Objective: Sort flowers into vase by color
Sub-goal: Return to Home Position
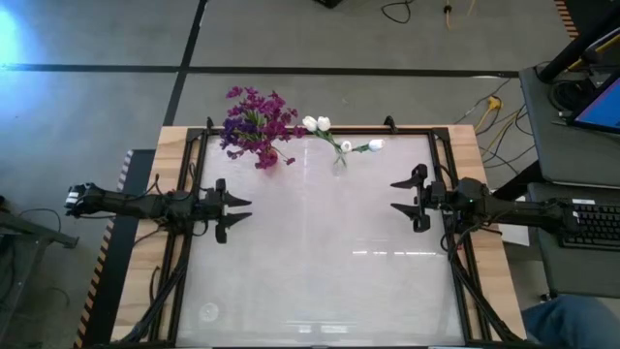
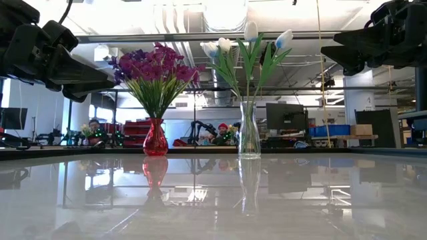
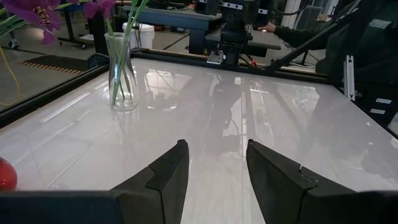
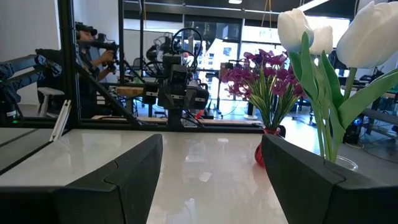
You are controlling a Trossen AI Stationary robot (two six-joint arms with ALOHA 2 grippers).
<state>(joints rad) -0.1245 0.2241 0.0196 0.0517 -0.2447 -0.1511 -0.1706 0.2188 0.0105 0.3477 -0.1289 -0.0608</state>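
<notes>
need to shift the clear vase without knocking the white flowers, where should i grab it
Probably best to grip the clear vase at its narrow neck, below the rim, with the right claw coming in level from the side away from the red vase. The white flowers fill the mouth and fan out above, blocking a top-down approach.

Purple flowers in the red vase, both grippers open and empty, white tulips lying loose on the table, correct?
Not quite: the white tulip-like flowers stand in the clear glass vase, as the low view shows. The rest holds.
</notes>
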